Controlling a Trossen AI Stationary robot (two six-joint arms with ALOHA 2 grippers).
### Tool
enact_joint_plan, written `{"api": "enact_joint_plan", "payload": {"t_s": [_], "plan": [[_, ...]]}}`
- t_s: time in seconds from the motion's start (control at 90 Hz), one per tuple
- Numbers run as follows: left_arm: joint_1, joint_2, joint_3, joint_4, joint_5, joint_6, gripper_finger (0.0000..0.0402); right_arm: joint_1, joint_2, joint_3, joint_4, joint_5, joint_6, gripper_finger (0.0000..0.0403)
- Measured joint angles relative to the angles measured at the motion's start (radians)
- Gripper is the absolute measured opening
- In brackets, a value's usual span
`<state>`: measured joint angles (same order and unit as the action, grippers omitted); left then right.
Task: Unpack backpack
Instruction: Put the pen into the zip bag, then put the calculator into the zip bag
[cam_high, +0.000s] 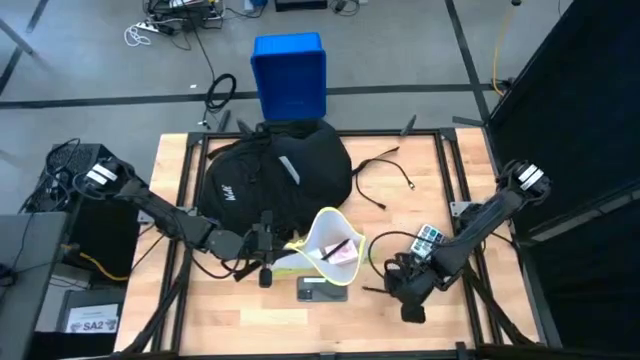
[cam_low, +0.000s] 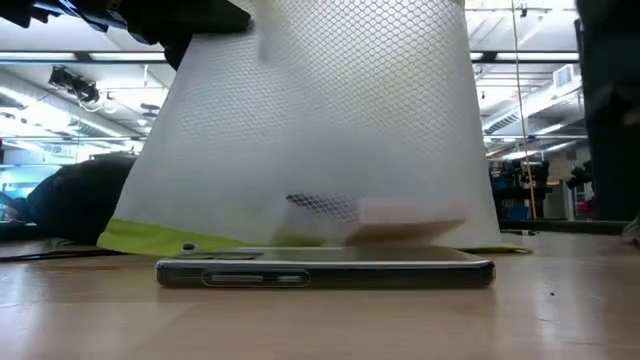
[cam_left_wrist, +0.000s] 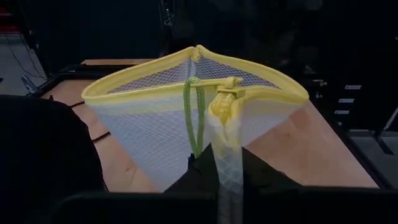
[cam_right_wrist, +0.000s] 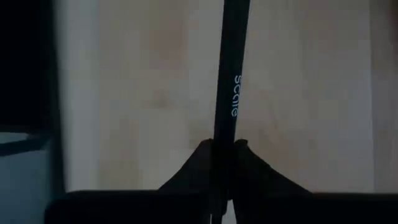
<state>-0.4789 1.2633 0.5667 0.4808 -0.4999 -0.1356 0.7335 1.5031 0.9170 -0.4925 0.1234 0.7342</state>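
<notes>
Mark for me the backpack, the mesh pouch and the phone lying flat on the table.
backpack (cam_high: 262, 175): high view, on its black fabric top.
mesh pouch (cam_left_wrist: 149, 130): left wrist view, on its white netting below the yellow rim.
phone (cam_low: 325, 272): low view, on its side edge.

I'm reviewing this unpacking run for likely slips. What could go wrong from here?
1. The left gripper pinches only the mesh bag by its edge and drawstring; the open bag could tip, spilling what shows inside.
2. A phone lies flat on the table right under the bag; lowering or dragging the bag could push it.
3. The right gripper is shut on a thin black cable, which may slip out or snag.
</notes>
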Motion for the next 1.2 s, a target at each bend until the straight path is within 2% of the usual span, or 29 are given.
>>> {"api": "enact_joint_plan", "payload": {"t_s": [0.144,0.3,0.378,0.456,0.511,0.622,0.8,0.978,1.2], "plan": [[0.000,0.000,0.000,0.000,0.000,0.000,0.0000,0.032,-0.083,0.028,0.122,0.129,-0.163,0.0001],[0.000,0.000,0.000,0.000,0.000,0.000,0.0000,0.024,-0.171,0.031,0.350,0.297,-0.470,0.0001],[0.000,0.000,0.000,0.000,0.000,0.000,0.0000,-0.009,-0.190,0.031,0.460,0.328,-0.607,0.0002],[0.000,0.000,0.000,0.000,0.000,0.000,0.0000,-0.061,-0.197,0.031,0.559,0.318,-0.719,0.0002],[0.000,0.000,0.000,0.000,0.000,0.000,0.0000,-0.110,-0.197,0.031,0.583,0.265,-0.756,0.0002],[0.000,0.000,0.000,0.000,0.000,0.000,0.0000,-0.222,-0.183,0.031,0.577,0.161,-0.751,0.0002],[0.000,0.000,0.000,0.000,0.000,0.000,0.0000,-0.345,-0.168,0.031,0.570,0.086,-0.720,0.0020],[0.000,0.000,0.000,-0.001,0.000,0.000,0.0000,-0.402,-0.167,0.031,0.544,0.064,-0.681,0.0083],[0.000,0.000,0.000,-0.001,0.000,0.000,0.0000,-0.387,-0.169,0.031,0.533,0.063,-0.681,0.0186]]}}
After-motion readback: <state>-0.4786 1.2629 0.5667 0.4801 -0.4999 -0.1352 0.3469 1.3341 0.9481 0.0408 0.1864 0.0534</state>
